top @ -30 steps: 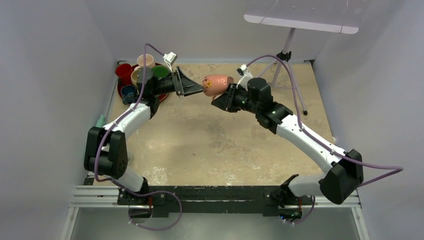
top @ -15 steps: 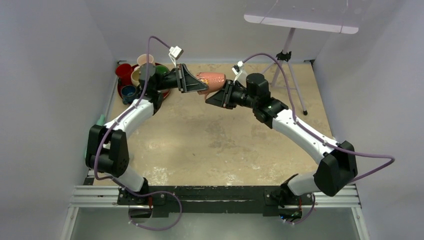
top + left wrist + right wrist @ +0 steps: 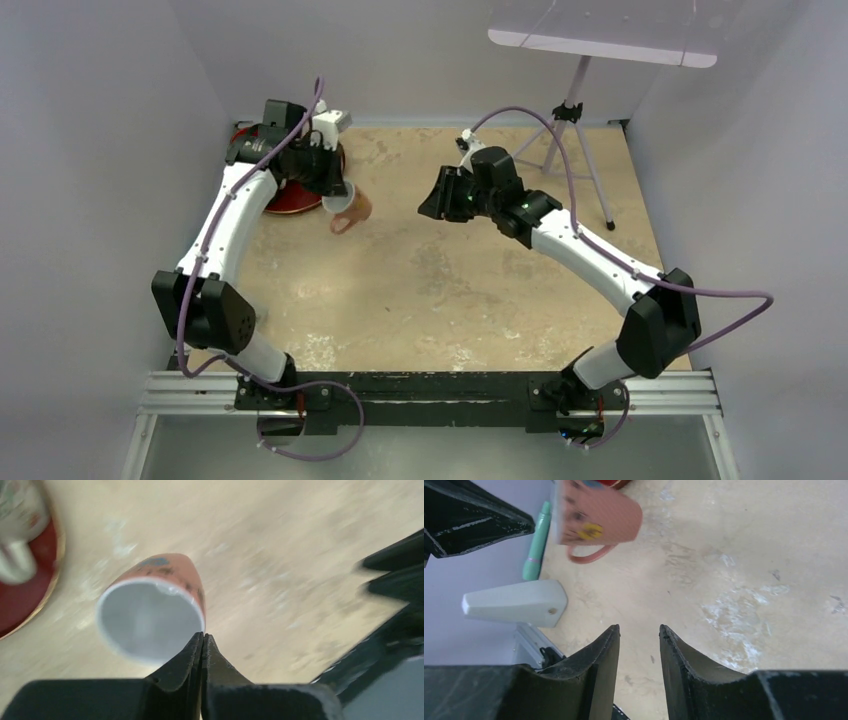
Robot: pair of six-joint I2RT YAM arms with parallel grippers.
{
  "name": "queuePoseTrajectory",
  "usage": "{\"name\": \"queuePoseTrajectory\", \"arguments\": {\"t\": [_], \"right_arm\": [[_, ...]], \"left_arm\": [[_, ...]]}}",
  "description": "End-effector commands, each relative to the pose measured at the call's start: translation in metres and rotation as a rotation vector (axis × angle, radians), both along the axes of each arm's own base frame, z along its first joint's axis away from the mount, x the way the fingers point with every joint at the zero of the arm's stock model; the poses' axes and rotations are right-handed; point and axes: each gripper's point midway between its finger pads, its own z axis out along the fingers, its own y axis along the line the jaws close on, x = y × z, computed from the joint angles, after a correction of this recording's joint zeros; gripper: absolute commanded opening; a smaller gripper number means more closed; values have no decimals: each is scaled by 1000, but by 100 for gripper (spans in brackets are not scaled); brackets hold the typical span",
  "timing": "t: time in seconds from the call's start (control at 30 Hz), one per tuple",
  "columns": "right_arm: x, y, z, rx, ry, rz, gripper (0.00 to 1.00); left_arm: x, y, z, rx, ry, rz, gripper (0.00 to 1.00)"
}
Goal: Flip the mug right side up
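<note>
The mug [image 3: 352, 208] has passed from the right claw [image 3: 639, 630], now apart and empty near the middle of the far edge, to the left claw [image 3: 202, 639], clamped on its rim. It hangs tilted near the far-left corner of the table [image 3: 450, 300], beside the red tray [image 3: 288, 198]. What probably remains is setting it down mouth-up.

Left pincer [image 3: 336, 196] grips mug [image 3: 353, 209] beside red tray [image 3: 290, 199]; right pincer [image 3: 431, 203] well apart.
</note>
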Motion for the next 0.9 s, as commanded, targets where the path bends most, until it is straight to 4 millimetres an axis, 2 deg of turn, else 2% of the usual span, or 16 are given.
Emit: {"name": "queuePoseTrajectory", "arguments": {"t": [0.0,0.13,0.2,0.27,0.37,0.43,0.5,0.57,0.7,0.87], "right_arm": [[6,-24,-1,-91,-67,-73,40],[8,-33,1,-126,-84,-107,40],[10,-36,4,-136,-99,-116,40],[11,-40,6,-141,-111,-136,40],[9,-42,15,-119,-141,-143,40],[8,-43,18,-113,-150,-141,40],[5,-45,17,-113,-148,-141,39],[3,-46,17,-119,-146,-138,39],[-1,-53,18,-131,-155,-146,39],[-5,-55,18,-128,-157,-146,39]], "left_arm": [[-34,92,-43,444,122,-56,0],[-22,135,-55,646,130,-28,0],[-11,148,-58,673,129,4,0],[-3,138,-63,617,114,-32,0],[-5,105,-73,466,107,-126,0],[0,96,-79,444,77,-132,1],[4,92,-84,434,57,-141,11],[-1,95,-86,440,85,-145,17],[-28,83,-86,374,82,-204,43],[-63,76,-99,437,13,-399,59]]}}
